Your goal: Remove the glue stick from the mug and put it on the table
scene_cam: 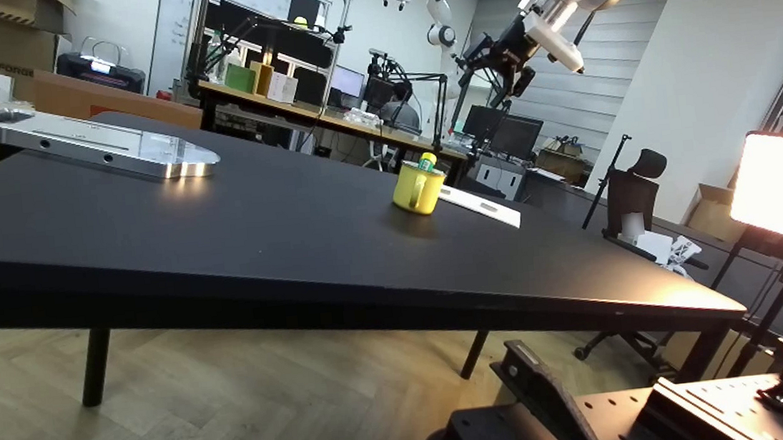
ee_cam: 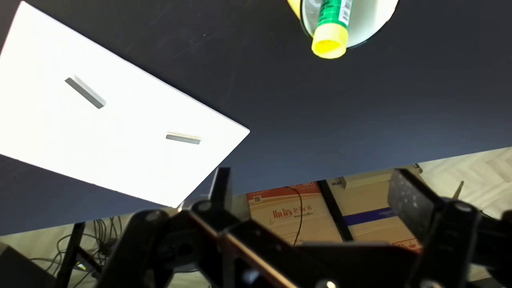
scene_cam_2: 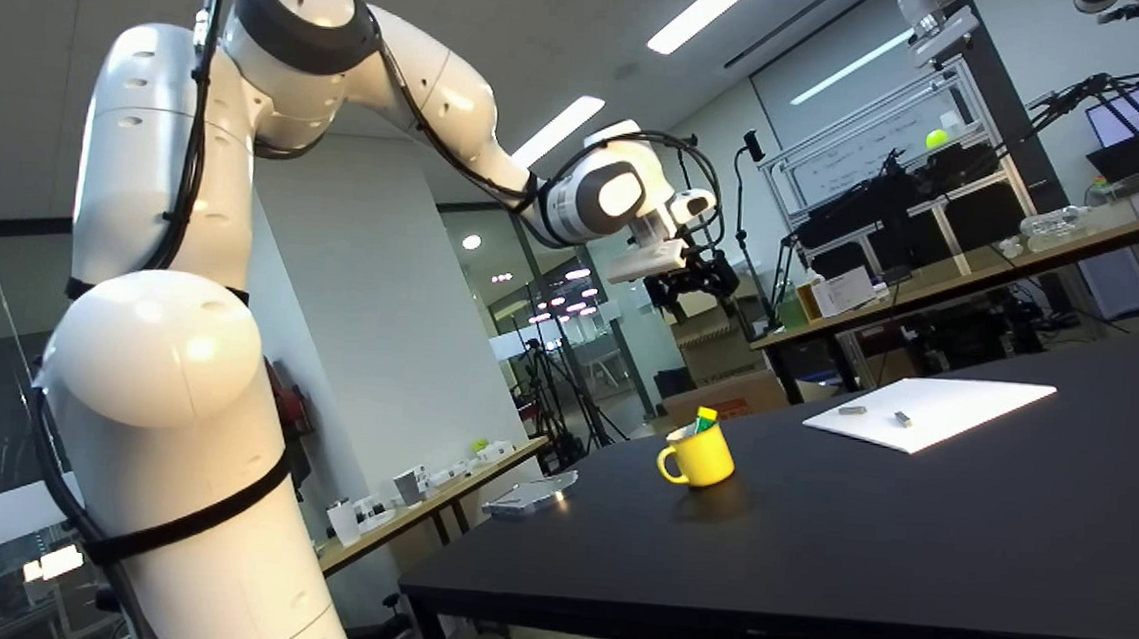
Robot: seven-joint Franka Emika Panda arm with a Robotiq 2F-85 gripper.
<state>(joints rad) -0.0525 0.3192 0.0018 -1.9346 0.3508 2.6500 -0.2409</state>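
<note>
The yellow mug (scene_cam: 409,193) stands upright on the black table (scene_cam: 257,240); it also shows in an exterior view (scene_cam_2: 705,459). The glue stick (scene_cam_2: 706,418), green with a yellow cap, leans inside the mug, its cap above the rim (scene_cam: 427,161). In the wrist view the glue stick (ee_cam: 331,36) shows at the top, cap toward the camera, with the mug's pale inside (ee_cam: 370,18) partly cut off by the frame. My gripper (ee_cam: 311,174) is open and empty, its fingers wide apart. In both exterior views it hangs in the air well above the table, apart from the mug.
A white sheet or board (ee_cam: 120,120) lies on the table near the mug, with two small grey bars (ee_cam: 183,139) on it. A shiny metal plate (scene_cam: 97,142) lies at the table's far end. In the wrist view, cardboard boxes (ee_cam: 284,212) show beyond the table edge.
</note>
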